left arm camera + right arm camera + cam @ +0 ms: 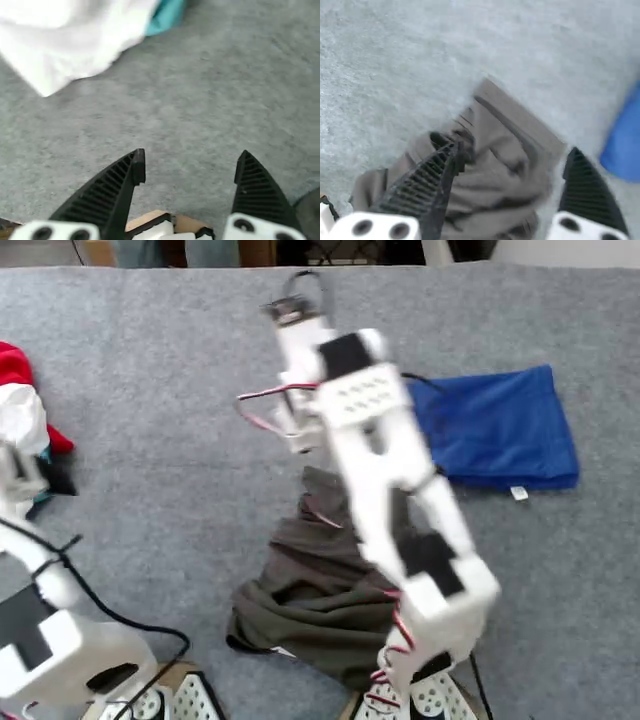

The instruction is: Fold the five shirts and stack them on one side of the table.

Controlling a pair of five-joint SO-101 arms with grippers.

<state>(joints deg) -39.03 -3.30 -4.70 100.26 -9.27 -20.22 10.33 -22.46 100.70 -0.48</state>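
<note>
Nearest of all, the right arm [385,480] is seen rising high over the middle of the table [150,380]. The right gripper [516,155] is held wide open with nothing in it, right above the dark grey shirt [300,600]. That shirt is lying in a crumpled heap in the near middle of the table; it is not folded yet. One flat edge of it is seen between the open fingers.

A blue shirt [495,430] is laid flat and neat on the far right, so it looks folded. At the left edge a small pile of clothes is found: a red one [15,365], a white one [20,415] and a bit of teal [167,15]. The left gripper [192,160] is open and empty too, over bare table just beside the white one.

The step in hand is judged to be the folding of the dark grey shirt. Next, the open fingers would need to be brought down onto an edge and closed, so the cloth can be pulled flat. Only one layer should be pinched — or the whole heap may be dragged along.
</note>
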